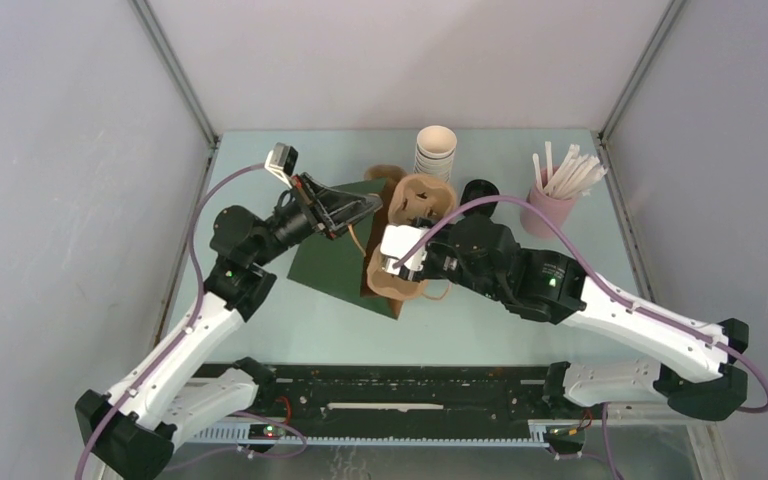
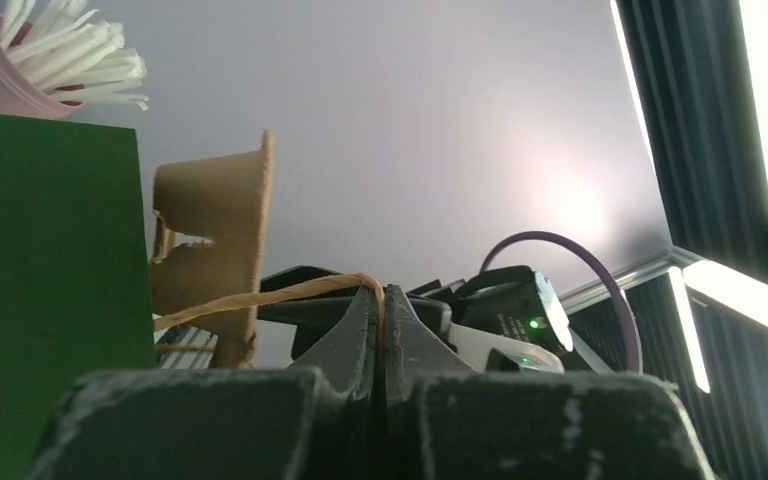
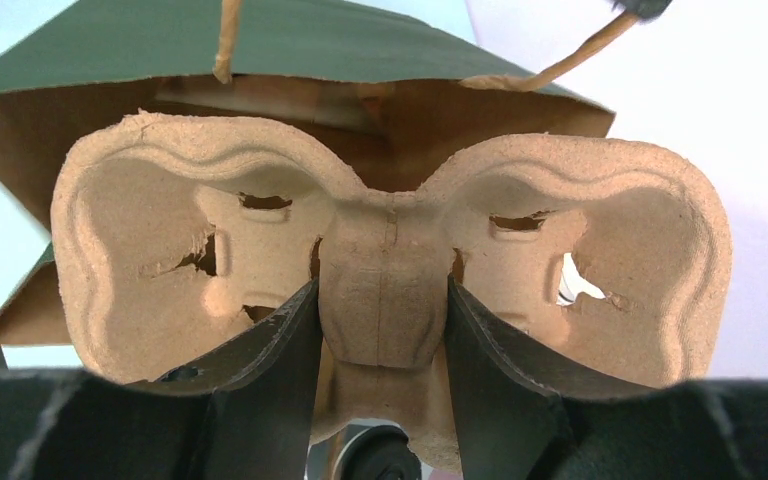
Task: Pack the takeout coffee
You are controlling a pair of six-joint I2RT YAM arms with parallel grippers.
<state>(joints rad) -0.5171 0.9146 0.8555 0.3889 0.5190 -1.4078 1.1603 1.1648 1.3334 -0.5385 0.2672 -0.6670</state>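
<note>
A brown moulded two-cup carrier (image 1: 422, 200) (image 3: 380, 200) stands on edge at the open mouth of the green paper bag (image 1: 332, 258) (image 3: 260, 40), which my left gripper holds tilted. Both its wells look empty. My right gripper (image 1: 412, 232) (image 3: 381, 292) holds the carrier's middle ridge. My left gripper (image 1: 365, 207) (image 2: 384, 300) is shut on the bag's twine handle (image 2: 260, 297), holding the mouth up. I cannot pick out the takeout coffee with certainty. A black round thing (image 1: 480, 190) stands just behind the carrier, partly hidden.
A tall stack of white-rimmed cups (image 1: 436, 150) stands at the back. A pink cup of white straws (image 1: 552, 205) (image 2: 0, 70) is at the back right. Grey walls close in the table on three sides.
</note>
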